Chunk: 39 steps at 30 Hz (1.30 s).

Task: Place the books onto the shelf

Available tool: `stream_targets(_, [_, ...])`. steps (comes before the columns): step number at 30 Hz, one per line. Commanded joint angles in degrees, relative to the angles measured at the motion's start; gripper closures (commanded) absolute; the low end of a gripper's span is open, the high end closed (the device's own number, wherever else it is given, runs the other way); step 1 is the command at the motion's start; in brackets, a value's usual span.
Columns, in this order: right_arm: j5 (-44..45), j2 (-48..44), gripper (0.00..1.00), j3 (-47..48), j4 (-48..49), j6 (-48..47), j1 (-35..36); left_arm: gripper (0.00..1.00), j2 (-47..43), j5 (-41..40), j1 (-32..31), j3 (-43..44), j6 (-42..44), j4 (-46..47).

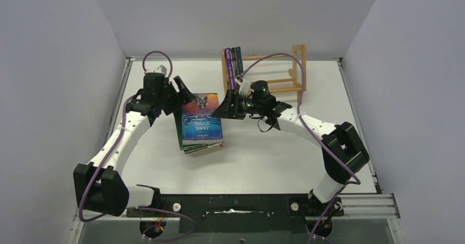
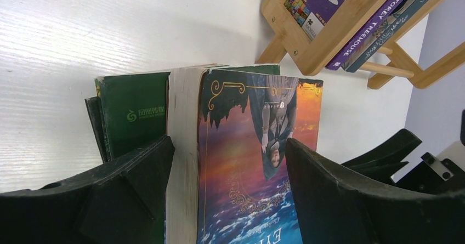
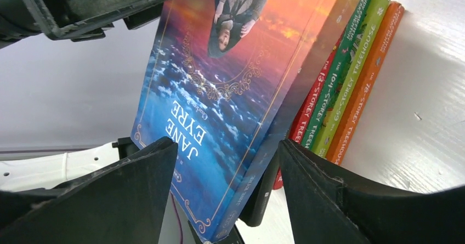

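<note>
Straddling the far left corner of the Jane Eyre paperback (image 1: 201, 120), the left gripper (image 1: 186, 97) has its fingers spread wide, one beside the page edge and one over the cover. As far as its wrist view shows, nothing is clamped between them. Opposite, the right gripper (image 1: 227, 106) faces the book's spine side, jaws well apart around one corner, and it grips nothing that I can see. That paperback tops a loose stack (image 1: 192, 145) left of the middle of the table (image 1: 274, 162). Beneath it show red, green, lime and orange Treehouse spines (image 3: 351, 79) and a green-covered book (image 2: 134, 115). Behind the stack stands the wooden shelf (image 1: 299, 68), with about three shelved books (image 1: 233, 63) leaning at its left end and room to their right. I judge the job roughly a third done: at least five books wait in the stack, the top one likely next.
</note>
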Motion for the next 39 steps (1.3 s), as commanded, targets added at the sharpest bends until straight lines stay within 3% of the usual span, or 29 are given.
stream_targets(1, [-1.2,0.5,0.30,-0.5,3.6,1.8,-0.1,0.26,0.1,1.1,-0.9,0.3,-1.2,2.1])
stream_targets(17, [-8.9,4.7,0.29,-5.8,22.6,14.8,-0.1,0.26,1.1,2.1,-3.4,-0.6,-2.6,3.8])
stream_targets(30, [-9.3,4.3,0.30,-8.7,29.2,19.1,-1.3,0.26,4.3,2.9,-7.0,0.3,-4.3,6.9])
stream_targets(39, [-9.0,3.8,0.31,-13.4,39.3,25.8,-2.7,0.26,6.1,2.8,-10.5,1.2,-5.9,8.8])
